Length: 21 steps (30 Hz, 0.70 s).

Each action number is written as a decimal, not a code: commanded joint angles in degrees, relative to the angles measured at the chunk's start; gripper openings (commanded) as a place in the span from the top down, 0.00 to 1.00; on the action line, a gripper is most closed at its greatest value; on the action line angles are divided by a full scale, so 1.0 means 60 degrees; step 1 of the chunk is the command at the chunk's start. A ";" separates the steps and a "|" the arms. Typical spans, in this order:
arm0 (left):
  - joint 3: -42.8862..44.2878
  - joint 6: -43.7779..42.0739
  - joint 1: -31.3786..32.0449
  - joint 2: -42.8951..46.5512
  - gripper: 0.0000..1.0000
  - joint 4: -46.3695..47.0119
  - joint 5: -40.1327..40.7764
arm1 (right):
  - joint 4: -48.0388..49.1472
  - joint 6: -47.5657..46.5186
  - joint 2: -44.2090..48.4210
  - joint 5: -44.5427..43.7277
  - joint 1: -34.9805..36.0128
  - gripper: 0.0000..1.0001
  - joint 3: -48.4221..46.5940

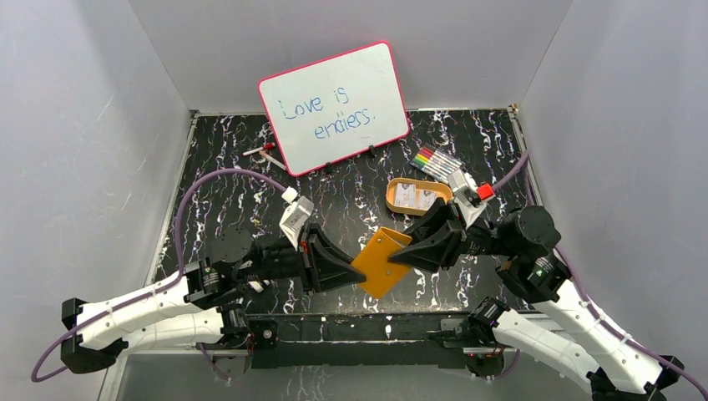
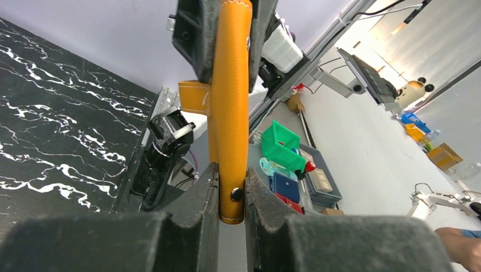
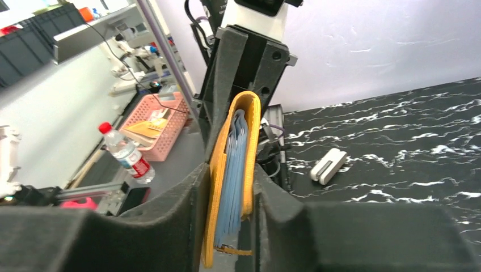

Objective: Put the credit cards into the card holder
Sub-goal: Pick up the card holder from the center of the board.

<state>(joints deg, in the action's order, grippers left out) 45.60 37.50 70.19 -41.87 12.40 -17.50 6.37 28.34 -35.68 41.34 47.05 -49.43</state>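
Observation:
The orange card holder (image 1: 382, 261) is folded shut and held above the table's front middle, pinched from both sides. My left gripper (image 1: 357, 269) is shut on its left edge and my right gripper (image 1: 396, 255) on its right edge. In the left wrist view the card holder (image 2: 230, 113) stands edge-on between my left gripper's (image 2: 231, 199) pads, snap button showing. In the right wrist view the card holder (image 3: 249, 130) shows bluish clear sleeves (image 3: 230, 181) between my right gripper's (image 3: 230, 218) pads. Pale credit cards (image 1: 415, 195) lie in the orange oval tray (image 1: 392, 197).
A pink-rimmed whiteboard (image 1: 334, 107) leans at the back. Coloured markers (image 1: 434, 161) lie right of it, a small red-and-white item (image 1: 264, 152) to its left. A small white object (image 3: 330, 165) lies on the black marbled table (image 1: 225, 200).

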 commanded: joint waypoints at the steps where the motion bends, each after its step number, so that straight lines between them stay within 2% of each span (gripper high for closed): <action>1: 0.0348 -0.0305 -0.0041 0.0243 0.91 0.0305 0.0533 | 0.1381 0.0941 0.0001 0.0520 0.0034 0.71 0.0364; 2: 0.0309 -0.0359 -0.0039 0.0277 0.78 0.0262 0.0666 | 0.1362 0.0995 0.0013 0.0375 0.0039 0.77 0.0384; 4: 0.0192 -0.0537 -0.0039 0.0357 0.44 0.0227 0.0840 | 0.1102 0.1078 -0.0043 0.0024 0.0036 0.91 0.0355; 5: 0.0148 -0.0626 -0.0039 0.0375 0.32 0.0214 0.0921 | 0.0966 0.1160 -0.0099 -0.0216 0.0036 0.97 0.0320; 7: 0.0059 -0.0871 -0.0039 0.0378 0.18 0.0194 0.1008 | 0.0851 0.1414 -0.0297 -0.0392 0.0039 1.00 0.0307; 9: 0.0091 -0.1215 -0.0039 0.0223 0.14 0.0074 0.1029 | 0.0783 0.1721 -0.0695 -0.0232 0.0032 1.00 0.0185; 14: 0.0587 -0.2017 -0.0039 -0.0535 0.12 -0.0519 0.0508 | 0.0255 0.2276 -0.1290 -0.0430 0.0036 1.00 -0.0361; 17: 0.0644 -0.2466 -0.0039 -0.0682 0.17 -0.0735 0.0659 | -0.0008 0.2566 -0.1724 -0.0421 0.0033 1.00 -0.0671; 18: 0.0620 -0.2603 -0.0039 -0.0663 0.22 -0.0766 0.0700 | -0.0115 0.2679 -0.1862 -0.0488 0.0032 1.00 -0.0795; 19: 0.0630 -0.2714 -0.0039 -0.0644 0.30 -0.0844 0.0748 | -0.0204 0.2747 -0.1980 -0.0515 0.0039 1.00 -0.0872; 21: 0.0624 -0.2883 -0.0039 -0.0531 0.58 -0.1045 0.0966 | -0.0260 0.2894 -0.2169 -0.0511 0.0033 1.00 -0.1004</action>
<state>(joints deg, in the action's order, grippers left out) 47.33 24.73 69.93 -46.89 7.38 -12.27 3.46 42.39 -47.79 39.51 47.13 -50.52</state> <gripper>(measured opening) 0.624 0.244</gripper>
